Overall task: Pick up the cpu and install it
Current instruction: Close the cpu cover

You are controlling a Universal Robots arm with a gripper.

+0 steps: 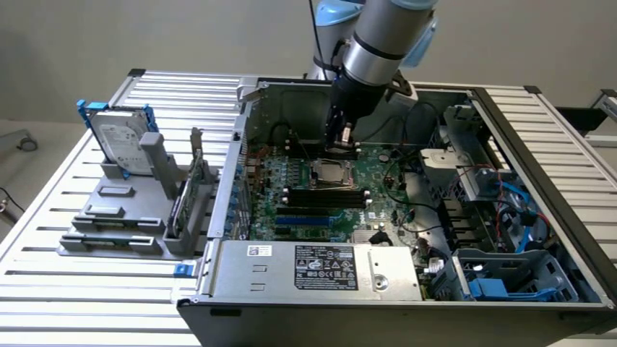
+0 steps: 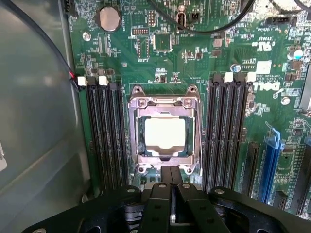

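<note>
1. the hand (image 1: pixel 339 142) hangs inside the open computer case (image 1: pixel 386 325), low over the motherboard (image 2: pixel 194 63). its fingers are pressed together and pinch nothing that i can see.
2. the cpu (image 2: pixel 165 133) lies flat in the socket frame (image 2: pixel 165 101), pale top up. it sits just ahead of the hand's tips and apart from them.
3. as i judge it, seating is what matters at this step. the chip looks square to the frame with an even dark margin round it. any touch should be light and straight down, never sideways, since a skewed chip would likely harm the contacts under it.
4. memory slots (image 2: pixel 104 136) stand just beside the frame on both sides, so there is little room to drift.
5. a black cable (image 2: pixel 209 32) loops over the board beyond the socket. it is the likeliest thing to catch the wrist.
6. a hard drive (image 1: pixel 123 137) stands upright in a grey holder on the worktop (image 1: pixel 97 289), outside the case at the exterior view's left. the power supply (image 1: pixel 318 267) sits at the case's near end. both are well apart from the socket and neither stands in the way.
</note>
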